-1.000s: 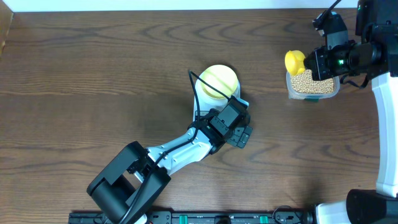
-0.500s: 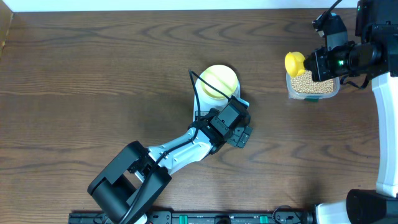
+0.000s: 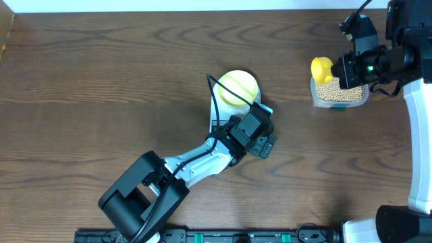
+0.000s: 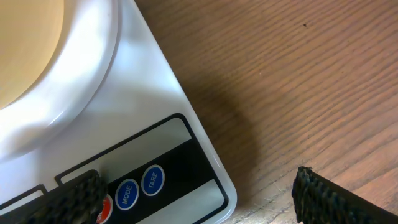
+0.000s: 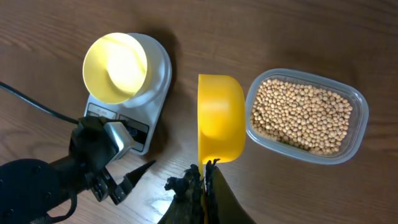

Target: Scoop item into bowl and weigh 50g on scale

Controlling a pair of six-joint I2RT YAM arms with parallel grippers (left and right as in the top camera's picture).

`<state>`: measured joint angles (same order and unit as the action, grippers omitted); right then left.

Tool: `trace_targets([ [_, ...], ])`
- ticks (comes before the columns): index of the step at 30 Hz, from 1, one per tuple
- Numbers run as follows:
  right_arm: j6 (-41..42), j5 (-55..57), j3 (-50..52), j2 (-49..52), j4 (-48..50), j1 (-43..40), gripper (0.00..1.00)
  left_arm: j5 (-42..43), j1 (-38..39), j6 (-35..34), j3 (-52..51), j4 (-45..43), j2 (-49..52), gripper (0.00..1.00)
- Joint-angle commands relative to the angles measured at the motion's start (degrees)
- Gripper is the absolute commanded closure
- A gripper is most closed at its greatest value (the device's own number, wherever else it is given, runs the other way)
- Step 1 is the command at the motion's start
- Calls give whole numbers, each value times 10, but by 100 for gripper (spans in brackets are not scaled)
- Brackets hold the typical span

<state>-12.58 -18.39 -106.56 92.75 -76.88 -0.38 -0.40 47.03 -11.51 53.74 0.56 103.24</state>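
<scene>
The pale-yellow bowl (image 3: 237, 88) stands empty on the white scale (image 3: 262, 109); both also show in the right wrist view, the bowl (image 5: 115, 59) on the scale (image 5: 159, 70). My left gripper (image 3: 264, 144) is open and empty over the scale's front right corner. In the left wrist view its fingers (image 4: 199, 210) straddle the scale's (image 4: 149, 106) button panel and the wood. The beans (image 3: 337, 89) fill a clear tub at the right. My right gripper (image 5: 205, 182) is shut on the handle of a yellow measuring spoon (image 5: 221, 118), held empty just left of the beans (image 5: 301, 115).
The clear plastic tub (image 3: 314, 99) stands at the far right a little behind the table's middle, its rim also in the right wrist view (image 5: 359, 130). A black cable (image 3: 211, 98) runs past the bowl's left side. The left arm lies across the front middle.
The left arm has shifted very slightly to the right by the scale's front corner. The right gripper and the spoon have barely moved.
</scene>
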Motion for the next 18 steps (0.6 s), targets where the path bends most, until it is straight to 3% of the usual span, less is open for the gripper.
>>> trace_targets([
  [1, -3, 1, -12, 2, 2, 4, 99, 15, -2, 3, -7, 11, 22, 2],
  [18, -3, 0, -12, 2, 4, 4, 99, 12, -2, 3, -7, 93, -148, 2],
])
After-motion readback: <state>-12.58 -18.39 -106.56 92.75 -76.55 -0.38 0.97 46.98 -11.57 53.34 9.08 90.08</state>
